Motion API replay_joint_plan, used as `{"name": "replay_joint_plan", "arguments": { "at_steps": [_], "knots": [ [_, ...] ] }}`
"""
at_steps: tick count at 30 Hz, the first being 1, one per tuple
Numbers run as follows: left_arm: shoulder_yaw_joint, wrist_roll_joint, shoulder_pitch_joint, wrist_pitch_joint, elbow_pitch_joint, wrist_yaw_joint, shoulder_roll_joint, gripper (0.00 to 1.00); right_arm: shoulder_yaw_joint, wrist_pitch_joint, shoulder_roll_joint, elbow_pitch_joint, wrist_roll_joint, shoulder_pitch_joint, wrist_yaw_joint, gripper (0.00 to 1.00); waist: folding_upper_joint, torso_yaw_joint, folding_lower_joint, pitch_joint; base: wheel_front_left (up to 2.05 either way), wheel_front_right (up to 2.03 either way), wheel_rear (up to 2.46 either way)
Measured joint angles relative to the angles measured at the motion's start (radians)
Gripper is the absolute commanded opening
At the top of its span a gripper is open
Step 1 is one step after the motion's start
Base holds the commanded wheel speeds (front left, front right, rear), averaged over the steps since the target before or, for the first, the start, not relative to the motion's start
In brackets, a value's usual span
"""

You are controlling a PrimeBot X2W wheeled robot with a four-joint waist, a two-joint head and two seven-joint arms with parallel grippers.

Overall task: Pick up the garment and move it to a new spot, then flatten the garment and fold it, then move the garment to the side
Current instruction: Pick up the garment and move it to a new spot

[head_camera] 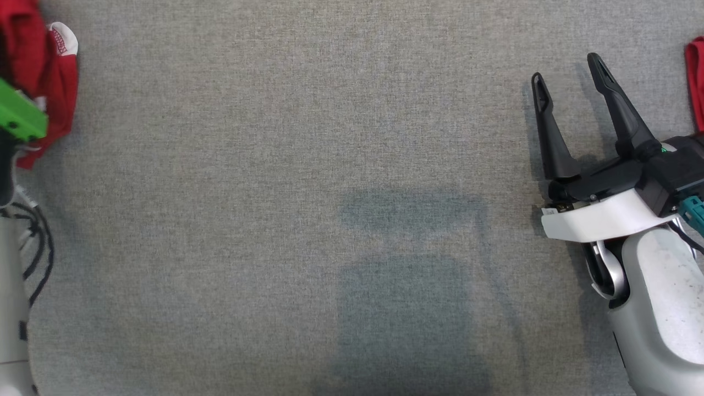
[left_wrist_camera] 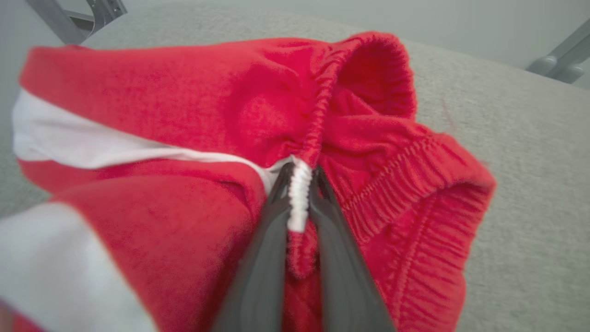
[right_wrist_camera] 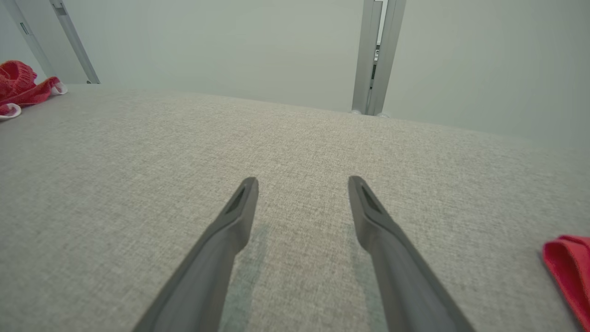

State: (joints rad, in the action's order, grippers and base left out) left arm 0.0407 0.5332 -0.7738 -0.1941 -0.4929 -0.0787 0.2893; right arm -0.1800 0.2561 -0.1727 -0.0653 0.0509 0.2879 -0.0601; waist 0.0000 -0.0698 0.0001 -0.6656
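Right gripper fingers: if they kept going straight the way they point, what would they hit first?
Most likely the grey fabric tabletop just ahead; the open right gripper seems tilted slightly down at it. The red garment lies well off to one side. Depth is unclear.

Two red garments [head_camera: 52,82] [head_camera: 696,77], four dark fingers [head_camera: 551,135] [left_wrist_camera: 260,263], one grey surface [head_camera: 330,137]

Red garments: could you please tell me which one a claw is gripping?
The red fabric garment with white trim at left: the left claw is shut on it. The other red cloth, beside the open right claw, lies untouched.
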Motion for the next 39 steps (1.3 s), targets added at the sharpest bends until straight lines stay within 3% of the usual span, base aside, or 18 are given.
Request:
{"name": "replay_joint_plan", "arguments": {
  "at_steps": [7, 13, 18, 22, 25, 28, 33, 39],
  "knots": [
    [-0.123, -0.011, -0.033, 0.019, 0.118, -0.042, -0.073, 0.0, 0.004, 0.0, 0.027, 0.031, 0.013, 0.001, 0.001, 1.0, 0.0, -0.011, 0.0, 0.047, 0.0, 0.0, 0.0],
    [-0.319, -0.007, -0.034, -0.019, 0.229, -0.053, -0.15, 0.0, 0.008, 0.0, 0.073, 0.046, 0.034, 0.001, 0.002, 1.0, 0.0, -0.017, 0.0, 0.113, 0.0, 0.0, 0.0],
    [-0.645, 0.023, -0.022, -0.085, 0.392, -0.053, -0.184, 0.0, 0.024, 0.0, 0.095, 0.052, 0.06, 0.001, 0.02, 1.0, 0.0, -0.001, -0.0002, 0.19, 0.0, 0.0, 0.0],
    [-0.832, 0.063, 0.025, -0.134, 0.448, -0.053, -0.209, 0.0, 0.065, 0.0, 0.095, 0.057, 0.065, -0.009, 0.045, 1.0, 0.0, 0.023, -0.0002, 0.241, 0.0, 0.0, 0.0],
    [-0.909, 0.057, 0.073, -0.168, 0.446, -0.053, -0.175, 0.0, 0.09, 0.0, 0.095, 0.06, 0.07, -0.035, 0.053, 1.0, 0.0, 0.045, -0.0002, 0.28, 0.0, 0.0, 0.0],
    [-0.932, 0.027, 0.133, -0.198, 0.422, -0.053, -0.098, 0.0, 0.112, 0.0, 0.095, 0.064, 0.073, -0.079, 0.053, 1.0, 0.0, 0.066, -0.0002, 0.319, 0.0, 0.0, 0.0],
    [-0.93, 0.055, 0.276, -0.289, 0.386, -0.053, -0.002, 0.0, 0.146, 0.0, 0.071, 0.081, 0.073, -0.169, 0.053, 1.0, 0.0, 0.089, -0.0002, 0.38, 0.0, 0.0, 0.0],
    [-0.878, 0.087, 0.391, -0.319, 0.392, -0.04, 0.093, 0.0, 0.163, 0.0, 0.048, 0.094, 0.073, -0.215, 0.042, 1.0, 0.0, 0.075, -0.0002, 0.433, 0.0, 0.0, 0.0]
  ]
}}
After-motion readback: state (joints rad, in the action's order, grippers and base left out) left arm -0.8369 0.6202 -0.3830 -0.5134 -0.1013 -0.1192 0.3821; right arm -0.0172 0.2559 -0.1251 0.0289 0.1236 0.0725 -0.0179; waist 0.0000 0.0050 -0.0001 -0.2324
